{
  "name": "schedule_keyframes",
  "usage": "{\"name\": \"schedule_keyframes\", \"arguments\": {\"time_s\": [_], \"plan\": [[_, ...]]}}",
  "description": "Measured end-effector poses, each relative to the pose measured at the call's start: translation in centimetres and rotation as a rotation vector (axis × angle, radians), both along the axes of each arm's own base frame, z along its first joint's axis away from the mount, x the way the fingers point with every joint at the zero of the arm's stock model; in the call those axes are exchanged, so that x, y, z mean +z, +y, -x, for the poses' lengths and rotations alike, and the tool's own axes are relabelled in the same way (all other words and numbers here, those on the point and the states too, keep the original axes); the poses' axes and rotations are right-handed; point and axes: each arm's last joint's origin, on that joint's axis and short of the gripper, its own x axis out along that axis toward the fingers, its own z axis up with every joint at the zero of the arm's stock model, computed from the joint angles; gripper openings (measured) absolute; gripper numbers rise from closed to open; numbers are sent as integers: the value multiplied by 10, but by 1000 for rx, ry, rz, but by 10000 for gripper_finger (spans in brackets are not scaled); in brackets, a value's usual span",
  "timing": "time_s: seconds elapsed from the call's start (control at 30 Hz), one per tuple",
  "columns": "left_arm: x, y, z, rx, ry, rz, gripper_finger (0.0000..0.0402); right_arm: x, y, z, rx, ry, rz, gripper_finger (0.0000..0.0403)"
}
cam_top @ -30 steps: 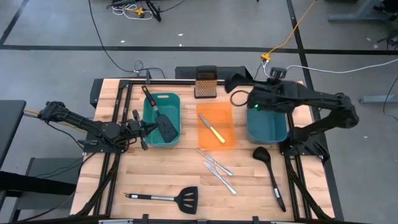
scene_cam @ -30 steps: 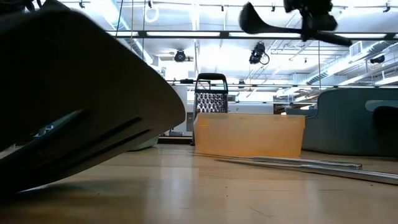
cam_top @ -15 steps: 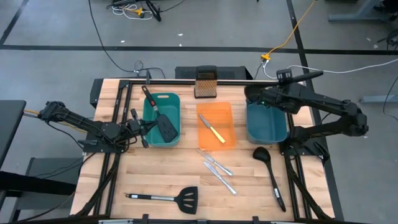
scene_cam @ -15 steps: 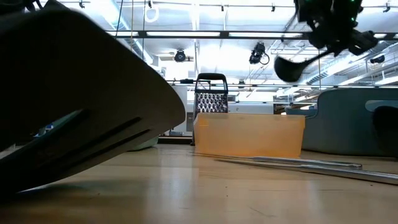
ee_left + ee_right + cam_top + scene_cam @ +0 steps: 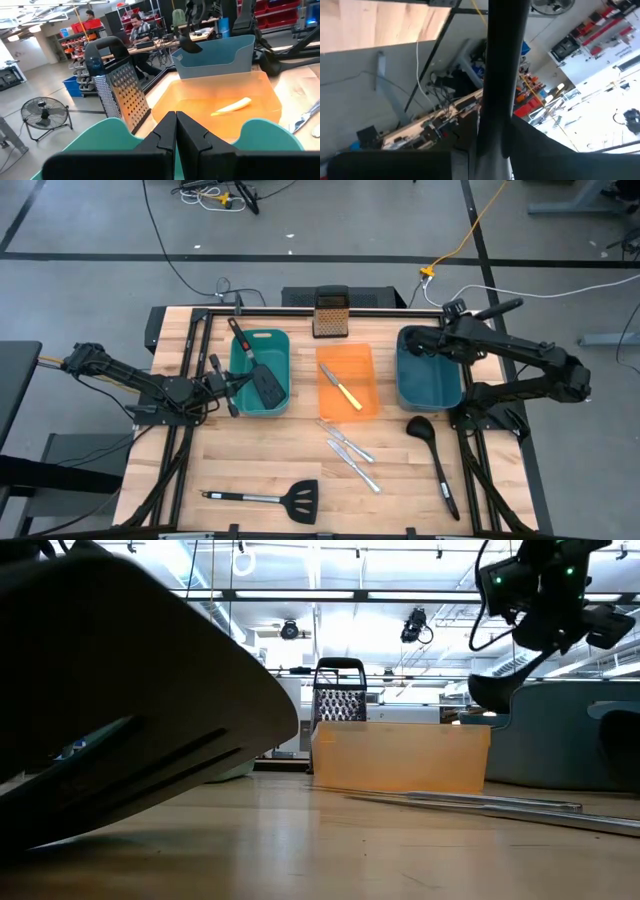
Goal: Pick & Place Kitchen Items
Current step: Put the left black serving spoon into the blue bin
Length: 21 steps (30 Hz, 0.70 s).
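My right gripper [image 5: 458, 320] is shut on a black ladle [image 5: 497, 690], held in the air over the right teal bin [image 5: 430, 385]. The ladle's bowl [image 5: 410, 340] hangs above the bin's far left corner. My left gripper [image 5: 230, 388], [image 5: 176, 131] is shut and hovers at the left teal bin's [image 5: 262, 402] left wall, touching nothing. A black slotted spatula [image 5: 262, 380] lies in that bin. On the table lie another spatula [image 5: 268, 498], a second ladle [image 5: 436, 458] and two silver knives [image 5: 350, 452]. A yellow-handled knife [image 5: 346, 393] lies in the orange tray [image 5: 345, 415]. My right gripper pinches the ladle's handle [image 5: 504, 75] between its two fingers, roughly at mid-length, with the fingers across the handle. The ladle is lifted clear and tilted: its bowl [image 5: 497, 690] is the low end, and the handle's free end [image 5: 512, 306] sticks out toward the table's right edge.
A dark metal box grater [image 5: 331, 312] stands at the far edge, behind the orange tray. The near spatula's blade [image 5: 130, 740] fills the low view's left half. People sit in the room beyond the table in the left wrist view.
My right gripper has moved from above the gap between the tray and the right bin toward the table's right edge. The ladle has swung with it, from level and high to tilted, and its bowl has come down over the right bin.
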Motion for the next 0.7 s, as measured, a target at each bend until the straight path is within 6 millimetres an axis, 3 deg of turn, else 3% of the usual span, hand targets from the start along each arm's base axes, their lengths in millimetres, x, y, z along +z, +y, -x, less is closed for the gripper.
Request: {"name": "schedule_keyframes", "arguments": {"time_s": [0.33, 0.7], "plan": [[0, 0, 0, 15, -1, 3, 16, -35, 3, 5, 73, 200, -106, 83], [0, 0, 0, 15, 3, -3, 16, -56, -3, -6, 185, 200, -180, 83]]}}
